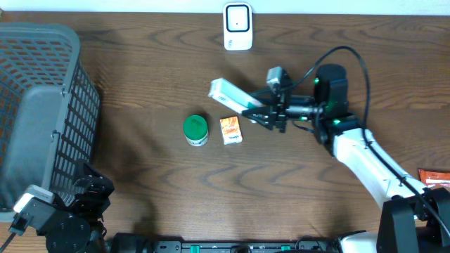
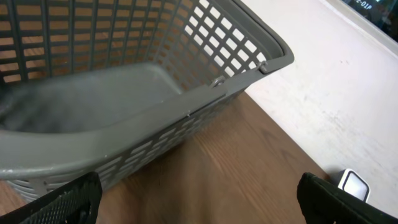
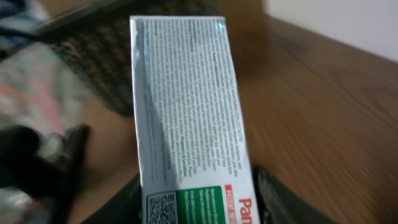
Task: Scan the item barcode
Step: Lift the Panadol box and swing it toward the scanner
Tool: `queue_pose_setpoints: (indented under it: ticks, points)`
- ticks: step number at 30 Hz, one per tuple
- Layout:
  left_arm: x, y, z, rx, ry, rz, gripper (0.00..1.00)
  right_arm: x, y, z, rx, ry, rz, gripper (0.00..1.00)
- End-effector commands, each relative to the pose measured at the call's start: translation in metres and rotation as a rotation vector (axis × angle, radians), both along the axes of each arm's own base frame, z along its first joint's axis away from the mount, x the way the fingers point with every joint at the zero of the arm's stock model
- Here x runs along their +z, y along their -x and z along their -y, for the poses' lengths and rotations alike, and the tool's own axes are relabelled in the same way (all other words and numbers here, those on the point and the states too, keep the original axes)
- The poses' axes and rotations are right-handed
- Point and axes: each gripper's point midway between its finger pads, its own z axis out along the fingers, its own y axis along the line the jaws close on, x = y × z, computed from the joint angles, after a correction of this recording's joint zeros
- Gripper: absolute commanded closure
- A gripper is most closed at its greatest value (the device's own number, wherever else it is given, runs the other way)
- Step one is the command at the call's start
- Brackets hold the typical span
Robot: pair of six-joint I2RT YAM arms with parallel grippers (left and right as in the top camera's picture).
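A long white box (image 1: 228,95) with fine print, a green panel and a QR code (image 3: 186,112) sticks out to the left from my right gripper (image 1: 266,112), which is shut on its near end. In the right wrist view a dark finger (image 3: 280,202) stands at each side of the box. The white barcode scanner (image 1: 238,27) stands at the table's back edge, apart from the box. My left gripper (image 1: 84,197) is at the front left beside the basket, open with nothing between its fingertips (image 2: 68,199).
A grey mesh basket (image 1: 42,105) fills the left side, and its rim (image 2: 186,106) is close in front of the left wrist. A green-lidded jar (image 1: 195,129) and a small orange packet (image 1: 230,130) lie mid-table. A red packet (image 1: 434,176) lies at the right edge.
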Motion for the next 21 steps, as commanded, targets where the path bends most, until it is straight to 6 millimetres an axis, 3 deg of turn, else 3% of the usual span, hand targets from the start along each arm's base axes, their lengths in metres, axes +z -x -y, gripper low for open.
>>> queue_pose_setpoints:
  ticks: [1, 7, 12, 21]
  points:
    - [0.0, 0.001, -0.001, 0.009, -0.002, 0.002, 0.02, 0.03, 0.032, -0.03, 0.144, -0.09, -0.118, 0.56]
    - [0.0, 0.001, -0.001, 0.009, -0.002, 0.002, 0.02, 0.054, 0.055, -0.068, 0.218, -0.138, 0.045, 0.63]
    - [0.0, 0.001, -0.001, 0.009, -0.002, 0.002, 0.02, 0.064, 0.065, -0.089, 0.219, -0.163, 0.118, 0.62]
    - [0.0, 0.001, -0.001, 0.009, -0.002, 0.002, 0.02, 0.064, 0.054, -0.087, 0.149, -0.167, 0.018, 0.66]
